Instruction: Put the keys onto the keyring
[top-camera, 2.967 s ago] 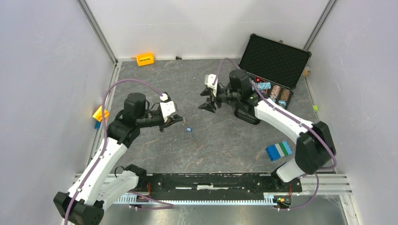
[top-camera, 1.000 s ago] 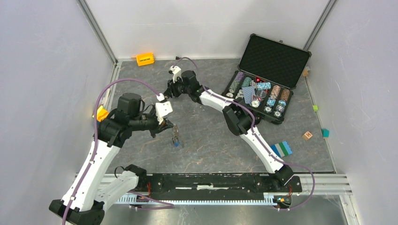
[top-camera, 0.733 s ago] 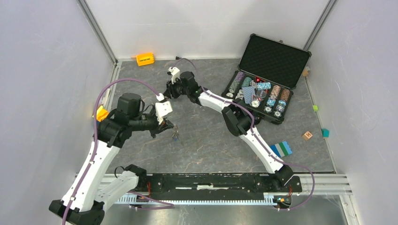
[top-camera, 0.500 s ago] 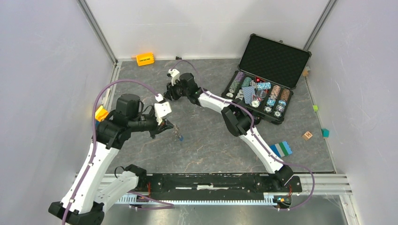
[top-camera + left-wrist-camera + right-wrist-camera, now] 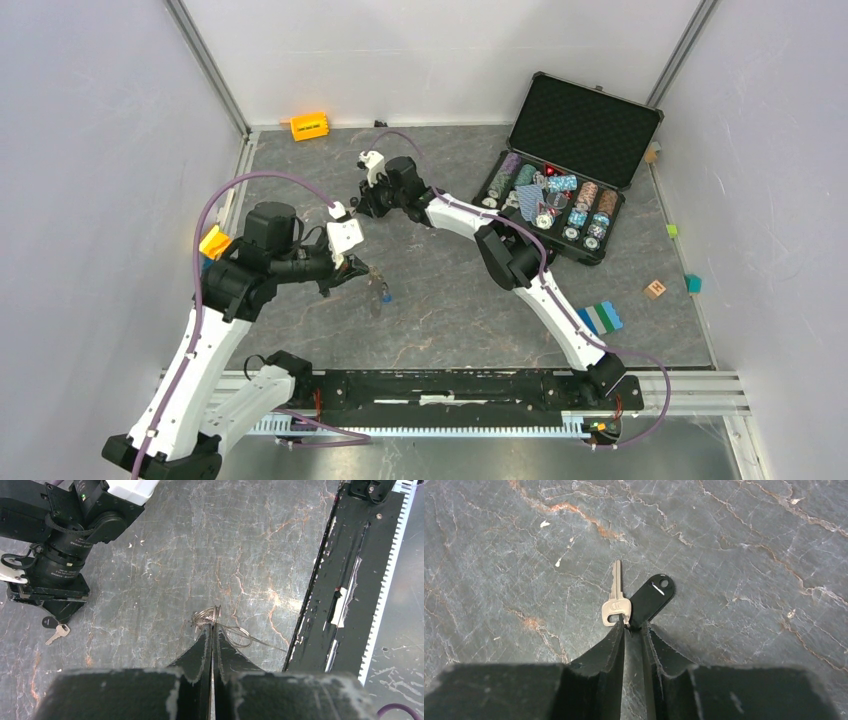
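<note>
Steel wire makes up the keyring (image 5: 210, 615), a small coiled split ring with a loose loop trailing beside it; the left jaws are clenched on it, holding it high above the bench (image 5: 450, 300), well to the left of the open poker-chip case (image 5: 590, 125) and on the near side of its front edge; seen from above, something small and bluish hangs under the ring, too small to name with confidence. Judging by that, the threading is at best partly done; one key is plainly not yet on the ring. That silver key (image 5: 615, 602), bare-headed and seemingly joined to a flat black oval tag (image 5: 651, 599) with a slot and a hole, lies flat on the bench, also well left of the case and roughly level with its chip trays; the right jaws stand almost together, their tips either side of the spot where key head meets tag; whether they have a grip on it I cannot tell. What is left, by my reading: lift this key, carry it to the ring, and work it onto the wire.
</note>
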`<act>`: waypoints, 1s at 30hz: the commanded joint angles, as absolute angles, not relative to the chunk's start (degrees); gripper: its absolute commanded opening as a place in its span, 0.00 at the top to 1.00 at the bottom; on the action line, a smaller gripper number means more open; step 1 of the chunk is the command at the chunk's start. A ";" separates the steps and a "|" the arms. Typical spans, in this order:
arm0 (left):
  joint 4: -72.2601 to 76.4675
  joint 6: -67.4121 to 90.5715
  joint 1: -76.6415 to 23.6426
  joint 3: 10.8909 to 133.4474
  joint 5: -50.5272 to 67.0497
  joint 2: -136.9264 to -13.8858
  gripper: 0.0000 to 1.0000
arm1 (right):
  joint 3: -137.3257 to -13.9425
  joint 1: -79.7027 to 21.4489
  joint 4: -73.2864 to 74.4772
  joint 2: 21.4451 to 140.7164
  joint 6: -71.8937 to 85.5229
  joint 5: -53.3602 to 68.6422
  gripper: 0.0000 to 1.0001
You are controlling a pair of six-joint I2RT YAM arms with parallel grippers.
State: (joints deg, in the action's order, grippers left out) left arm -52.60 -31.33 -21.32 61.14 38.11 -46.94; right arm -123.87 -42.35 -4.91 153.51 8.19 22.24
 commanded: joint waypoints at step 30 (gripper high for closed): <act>-51.08 -30.33 -21.06 62.49 40.86 -45.79 0.98 | -125.24 -42.17 -3.04 151.35 4.66 23.49 0.78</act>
State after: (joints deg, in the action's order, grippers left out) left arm -52.60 -31.35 -21.32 61.14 38.17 -46.11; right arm -122.45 -42.26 -3.53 152.20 5.67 24.77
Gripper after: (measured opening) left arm 0.032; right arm 0.213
